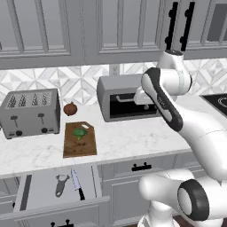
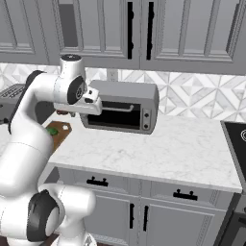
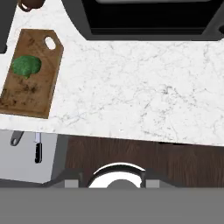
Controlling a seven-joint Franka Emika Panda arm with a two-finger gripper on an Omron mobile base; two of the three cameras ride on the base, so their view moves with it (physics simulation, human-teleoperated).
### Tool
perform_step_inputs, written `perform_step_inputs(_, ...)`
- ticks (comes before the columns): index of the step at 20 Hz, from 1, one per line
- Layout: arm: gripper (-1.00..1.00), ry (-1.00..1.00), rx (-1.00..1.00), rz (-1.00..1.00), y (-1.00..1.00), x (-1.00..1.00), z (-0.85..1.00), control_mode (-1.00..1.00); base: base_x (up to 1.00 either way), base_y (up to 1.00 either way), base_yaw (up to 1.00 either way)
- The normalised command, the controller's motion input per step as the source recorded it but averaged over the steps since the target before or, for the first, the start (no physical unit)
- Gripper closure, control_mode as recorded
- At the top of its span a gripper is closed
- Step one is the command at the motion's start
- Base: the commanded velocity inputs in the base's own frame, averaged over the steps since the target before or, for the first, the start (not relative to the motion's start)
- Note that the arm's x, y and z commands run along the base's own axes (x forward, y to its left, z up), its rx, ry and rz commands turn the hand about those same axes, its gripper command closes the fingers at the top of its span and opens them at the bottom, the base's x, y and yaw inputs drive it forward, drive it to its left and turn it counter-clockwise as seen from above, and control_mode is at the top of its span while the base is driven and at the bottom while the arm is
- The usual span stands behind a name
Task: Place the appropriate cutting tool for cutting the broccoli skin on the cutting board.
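The knife (image 1: 77,184), with its black handle and silver blade, lies in an open drawer (image 1: 42,188) below the counter; in the hand view the knife (image 3: 38,149) is at the lower left. The dark-brown cutting board (image 1: 80,144) rests on the counter with the green broccoli (image 1: 80,133) on its far half. From the hand view, the board (image 3: 26,98) and broccoli (image 3: 26,65) are at the upper left. My gripper (image 3: 111,183) hangs high above the counter's front edge, right of the board, open and holding nothing. In the left base view the gripper (image 1: 144,104) is in front of the toaster oven.
A grey peeler (image 1: 62,184) lies left of the knife in the drawer. A reddish-brown onion (image 1: 70,108) sits behind the board. The toaster (image 1: 30,113) stands at the left and a toaster oven (image 1: 126,99) at the back. A stove (image 2: 238,139) is at the right.
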Motion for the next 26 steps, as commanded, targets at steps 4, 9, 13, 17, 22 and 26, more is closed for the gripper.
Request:
perform_step_inputs(4,-1.00,-0.05,-0.07,0.06,0.49,-0.49,-0.03,-1.00,0.00,0.00,0.00)
perform_step_inputs(9,-1.00,0.14,-0.06,0.16,1.00,-0.58,-0.55,-1.00,0.00,0.00,0.00)
perform_step_inputs(13,-1.00,0.25,-0.02,0.16,1.00,-0.45,-0.59,-1.00,0.00,0.00,0.00)
perform_step_inputs(17,-1.00,0.25,0.00,0.07,1.00,-0.42,-0.41,-1.00,0.00,0.00,0.00)
perform_step_inputs(22,-1.00,0.23,0.00,0.01,1.00,-0.34,-0.58,-1.00,0.00,0.00,0.00)
perform_step_inputs(26,-1.00,0.01,-0.09,0.01,1.00,-0.55,-0.86,-1.00,0.00,0.00,0.00)
